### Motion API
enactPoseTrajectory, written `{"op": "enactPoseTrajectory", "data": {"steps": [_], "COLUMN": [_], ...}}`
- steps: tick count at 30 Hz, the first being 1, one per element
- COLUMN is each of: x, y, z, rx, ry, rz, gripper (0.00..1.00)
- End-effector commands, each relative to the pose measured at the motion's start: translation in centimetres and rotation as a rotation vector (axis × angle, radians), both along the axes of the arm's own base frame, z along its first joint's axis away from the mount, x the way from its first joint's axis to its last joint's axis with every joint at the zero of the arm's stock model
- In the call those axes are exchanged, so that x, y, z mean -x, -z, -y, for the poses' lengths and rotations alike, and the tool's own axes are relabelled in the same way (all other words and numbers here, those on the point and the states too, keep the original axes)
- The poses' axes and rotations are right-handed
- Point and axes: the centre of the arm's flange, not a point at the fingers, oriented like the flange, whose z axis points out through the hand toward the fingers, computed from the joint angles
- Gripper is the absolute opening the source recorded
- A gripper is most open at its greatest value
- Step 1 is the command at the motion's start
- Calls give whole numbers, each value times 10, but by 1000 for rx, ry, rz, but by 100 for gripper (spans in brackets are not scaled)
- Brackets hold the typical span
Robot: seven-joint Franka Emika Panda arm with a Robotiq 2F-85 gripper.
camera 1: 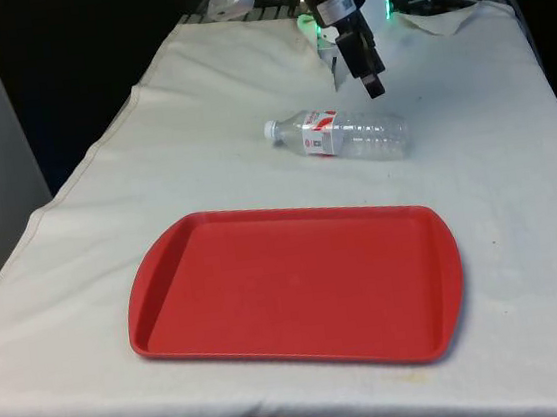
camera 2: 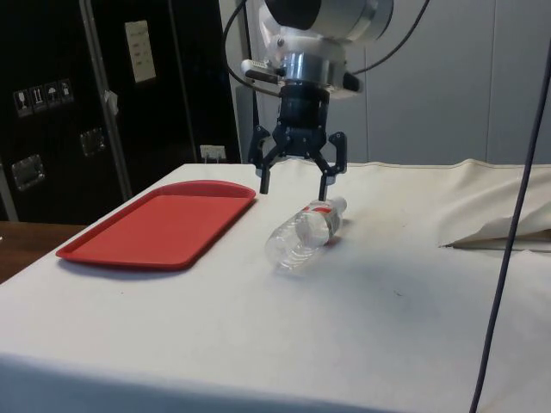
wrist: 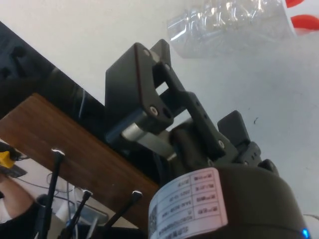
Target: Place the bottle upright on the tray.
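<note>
Clear plastic bottle [camera 1: 341, 135] lying on its side on the white cloth [camera 1: 497, 184], gripper [camera 2: 293, 181] poised above it with jaws spread apart.

The bottle is transparent and ribbed along its body, with a white cap and a red-and-white label near the neck end; it looks empty. In the front view its cap points toward the front view's left, and it lies between the robot and the red tray [camera 1: 166, 282], apart from the tray. The tray is flat, rectangular with rounded corners and a raised rim. In the side view the black fingers [camera 2: 325, 188] hang well above the table, not touching the bottle.
</note>
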Motion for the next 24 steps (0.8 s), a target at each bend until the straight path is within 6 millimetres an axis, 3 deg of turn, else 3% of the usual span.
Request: {"op": "enactPoseTrajectory", "data": {"steps": [1,24], "x": [-1,4], "y": [-1,13], "z": [0,27], "rx": [-17,-59], "ry": [7,78], "rz": [8,-36], "gripper": [100,100]}}
